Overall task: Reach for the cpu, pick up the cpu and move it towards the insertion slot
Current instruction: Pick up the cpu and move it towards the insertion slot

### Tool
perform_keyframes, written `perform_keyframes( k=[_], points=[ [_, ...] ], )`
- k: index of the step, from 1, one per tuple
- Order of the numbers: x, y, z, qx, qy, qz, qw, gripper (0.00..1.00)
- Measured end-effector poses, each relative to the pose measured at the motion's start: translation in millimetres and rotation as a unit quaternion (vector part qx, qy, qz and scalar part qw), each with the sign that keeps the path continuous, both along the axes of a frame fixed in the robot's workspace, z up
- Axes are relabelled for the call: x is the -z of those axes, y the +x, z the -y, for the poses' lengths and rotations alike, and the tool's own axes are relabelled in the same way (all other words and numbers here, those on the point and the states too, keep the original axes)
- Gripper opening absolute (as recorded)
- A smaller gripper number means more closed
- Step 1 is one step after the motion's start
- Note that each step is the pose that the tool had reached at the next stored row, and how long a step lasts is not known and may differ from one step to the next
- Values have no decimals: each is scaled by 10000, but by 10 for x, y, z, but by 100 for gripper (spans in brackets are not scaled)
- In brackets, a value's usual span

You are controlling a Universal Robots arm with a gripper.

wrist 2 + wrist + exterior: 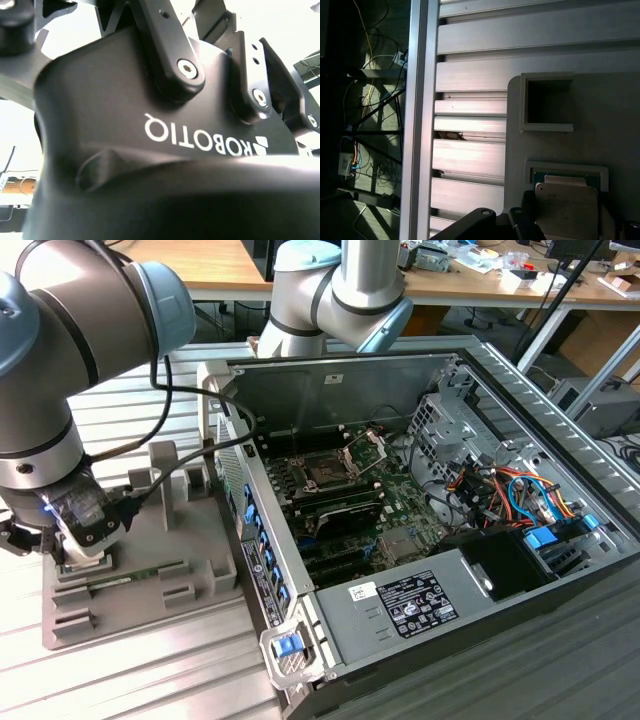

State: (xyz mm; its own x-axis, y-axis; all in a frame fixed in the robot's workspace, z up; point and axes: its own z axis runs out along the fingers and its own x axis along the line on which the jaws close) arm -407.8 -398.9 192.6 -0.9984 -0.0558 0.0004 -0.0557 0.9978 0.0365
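The cpu [566, 207] is a flat silvery square with a thin green-tan rim. It lies in a shallow framed recess of the grey fixture block [150, 590] at the exterior view's left. My gripper [68, 545] hangs low over that block, directly at the cpu, and dark parts of it reach in beside the chip in the first wrist view. The gripper's black body [175, 150] shows up close in the second wrist view. The insertion slot [326, 472] is a dark square socket with its silver bracket raised, inside the open computer case, well off to the exterior view's right of the gripper.
A long green memory stick [135, 575] lies in a groove of the fixture block. An empty square pocket [547, 102] sits beside the cpu's recess. The case wall [250, 530] stands between block and socket. Cables and drive bays [520, 500] crowd the case's far side.
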Motion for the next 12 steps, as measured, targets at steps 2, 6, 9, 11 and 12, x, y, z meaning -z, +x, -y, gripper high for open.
perform_keyframes(
  k=[2, 6, 9, 11, 12],
  points=[
    [-8, 0, 0, 0, -1, 0, 10000, 55],
    [-29, 0, 0, 0, -1, -1, 10000, 55],
    [-41, 0, 0, 0, -1, -1, 10000, 55],
    [-43, 0, 0, 0, 0, -1, 10000, 55],
    [-43, 0, 0, 0, -1, 0, 10000, 55]
  ],
)
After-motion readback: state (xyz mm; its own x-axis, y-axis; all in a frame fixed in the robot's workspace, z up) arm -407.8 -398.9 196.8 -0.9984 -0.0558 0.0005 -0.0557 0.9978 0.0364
